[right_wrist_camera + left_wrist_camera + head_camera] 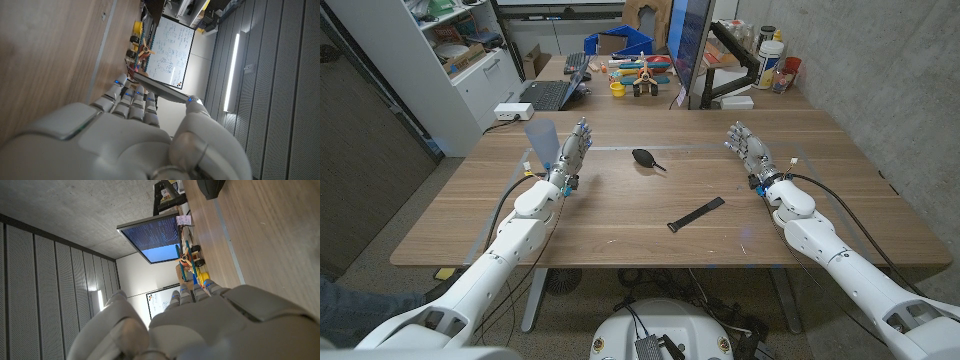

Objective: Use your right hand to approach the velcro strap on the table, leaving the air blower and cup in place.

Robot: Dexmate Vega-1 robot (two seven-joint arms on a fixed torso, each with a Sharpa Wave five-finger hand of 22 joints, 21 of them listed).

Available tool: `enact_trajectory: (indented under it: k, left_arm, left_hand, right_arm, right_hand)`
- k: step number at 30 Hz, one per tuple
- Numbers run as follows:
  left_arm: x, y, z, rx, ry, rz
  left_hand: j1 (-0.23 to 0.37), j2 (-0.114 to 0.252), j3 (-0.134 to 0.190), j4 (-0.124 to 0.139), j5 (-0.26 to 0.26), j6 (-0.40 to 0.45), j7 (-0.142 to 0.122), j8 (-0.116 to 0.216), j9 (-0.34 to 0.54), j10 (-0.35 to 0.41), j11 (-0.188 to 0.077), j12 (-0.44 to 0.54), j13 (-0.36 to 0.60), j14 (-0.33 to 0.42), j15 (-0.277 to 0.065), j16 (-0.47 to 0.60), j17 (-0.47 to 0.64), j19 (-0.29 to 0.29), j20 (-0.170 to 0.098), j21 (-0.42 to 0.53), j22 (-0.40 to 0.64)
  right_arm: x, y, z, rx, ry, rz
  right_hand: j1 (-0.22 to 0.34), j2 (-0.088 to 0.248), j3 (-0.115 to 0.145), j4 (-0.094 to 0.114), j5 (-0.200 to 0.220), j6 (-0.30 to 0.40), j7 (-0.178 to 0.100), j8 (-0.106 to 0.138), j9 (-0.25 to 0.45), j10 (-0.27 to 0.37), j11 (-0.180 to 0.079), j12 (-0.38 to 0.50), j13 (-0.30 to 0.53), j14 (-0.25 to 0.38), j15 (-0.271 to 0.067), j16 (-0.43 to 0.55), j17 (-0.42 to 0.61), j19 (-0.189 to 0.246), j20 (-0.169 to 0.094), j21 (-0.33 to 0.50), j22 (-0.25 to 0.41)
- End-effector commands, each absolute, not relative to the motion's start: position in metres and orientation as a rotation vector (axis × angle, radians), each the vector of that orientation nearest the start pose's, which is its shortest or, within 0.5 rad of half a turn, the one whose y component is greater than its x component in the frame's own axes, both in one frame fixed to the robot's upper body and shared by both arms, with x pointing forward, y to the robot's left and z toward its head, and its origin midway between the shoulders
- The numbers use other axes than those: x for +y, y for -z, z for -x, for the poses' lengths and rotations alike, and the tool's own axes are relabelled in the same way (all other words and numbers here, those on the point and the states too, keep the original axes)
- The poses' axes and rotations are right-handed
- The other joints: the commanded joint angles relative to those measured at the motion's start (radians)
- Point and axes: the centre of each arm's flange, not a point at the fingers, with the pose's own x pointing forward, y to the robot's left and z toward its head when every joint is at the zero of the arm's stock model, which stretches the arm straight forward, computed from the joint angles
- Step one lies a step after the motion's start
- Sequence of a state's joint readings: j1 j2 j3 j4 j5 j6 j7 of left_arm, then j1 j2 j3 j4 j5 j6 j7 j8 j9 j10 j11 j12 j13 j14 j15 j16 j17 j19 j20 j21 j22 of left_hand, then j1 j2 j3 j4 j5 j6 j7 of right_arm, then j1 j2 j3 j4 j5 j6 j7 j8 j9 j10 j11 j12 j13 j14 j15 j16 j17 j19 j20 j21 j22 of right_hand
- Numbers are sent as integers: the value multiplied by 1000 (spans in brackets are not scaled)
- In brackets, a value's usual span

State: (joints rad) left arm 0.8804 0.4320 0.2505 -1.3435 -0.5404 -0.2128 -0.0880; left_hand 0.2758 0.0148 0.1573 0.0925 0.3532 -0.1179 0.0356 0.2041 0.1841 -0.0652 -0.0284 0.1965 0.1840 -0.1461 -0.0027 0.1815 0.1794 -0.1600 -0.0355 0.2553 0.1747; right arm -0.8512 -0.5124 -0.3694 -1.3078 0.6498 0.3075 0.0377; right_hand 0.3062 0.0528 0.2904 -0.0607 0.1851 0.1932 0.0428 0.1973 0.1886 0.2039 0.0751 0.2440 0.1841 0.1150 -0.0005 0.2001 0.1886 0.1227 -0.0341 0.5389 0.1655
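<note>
Velcro strap (697, 214) lies flat on table (620, 240); right robot hand (747, 147) empty, fingers apart; left robot hand (570, 150) partly hides translucent blue cup (542, 138), grasp indeterminable; air blower (646, 158) apart.

velcro strap (696, 215): black, flat, diagonal, well apart from right hand (747, 148) | air blower (647, 159): black, farther | cup (542, 141): blue, beside left hand (572, 151)

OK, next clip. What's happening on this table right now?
Nothing is being handled yet. A black velcro strap lies on the wooden table, between the two arms and nearer the right one. A black air blower sits further back, and a blue cup stands right by the left hand. The right hand is raised beside the strap's side of the table, fingers apart and holding nothing; the left hand also looks empty. The approach to the strap has not begun.
</note>
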Motion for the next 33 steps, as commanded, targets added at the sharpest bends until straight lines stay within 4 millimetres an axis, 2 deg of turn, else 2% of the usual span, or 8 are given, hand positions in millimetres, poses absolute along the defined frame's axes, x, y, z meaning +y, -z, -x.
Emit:
enact_trajectory:
  k: [1, 14, 17, 26, 33]
  left_arm:
    - [287, 24, -647, -585, 221, 23]
    - [286, 20, -649, -585, 236, 19]
    - [285, 19, -649, -584, 240, 21]
    - [286, 17, -648, -590, 246, 17]
    - [286, 15, -648, -586, 249, 10]
  left_hand:
    - [8, 1, 4, 1, 5, -6, 2, 3, 2, -8, -1, 7, 5, -7, 1, 5, 5, -8, -30, 1, 5]
    - [10, 4, 2, 1, 6, -6, 2, 1, 2, -8, -4, 7, 5, -7, 2, 5, 5, -11, -22, -4, 5]
    - [10, 4, 2, 1, 6, -5, 2, 1, 2, -8, -4, 8, 5, -6, 1, 6, 5, -11, -21, -4, 5]
    - [11, 5, 1, 1, 6, -4, 3, 0, 2, -8, -3, 8, 5, -6, 2, 6, 5, -14, -19, -8, 5]
    - [12, 6, -1, 0, 6, -4, 0, -1, 2, -9, -4, 8, 5, -6, 2, 6, 5, -17, -16, -11, 6]
  right_arm:
    - [-290, 26, -647, -633, -214, -13]
    - [-289, 20, -641, -660, -219, 28]
    - [-288, 19, -639, -668, -218, 39]
    - [-286, 18, -635, -705, -222, 52]
    - [-285, 20, -633, -744, -230, 41]
  right_hand:
    - [5, 1, 4, -4, 5, 4, -6, 6, 3, 9, -1, 3, 3, 11, 0, 7, 3, 11, -35, -5, 5]
    - [6, -3, 2, -9, 6, 7, -23, 6, 4, 11, -3, 1, 3, 26, -2, 9, 2, 30, -26, -10, 5]
    - [5, -7, 0, -11, 6, 11, -35, 7, 4, 14, -3, 1, 4, 27, -4, 8, 1, 35, -23, -12, 5]
    - [0, -22, -9, -15, 7, 15, -39, 8, 5, 23, -5, 2, 4, 37, -7, 9, 0, 50, -12, -15, 4]
    - [-6, -30, -15, -17, 12, 17, -45, 7, 6, 40, -11, 5, 5, 69, -19, 16, 0, 95, -15, -15, 4]
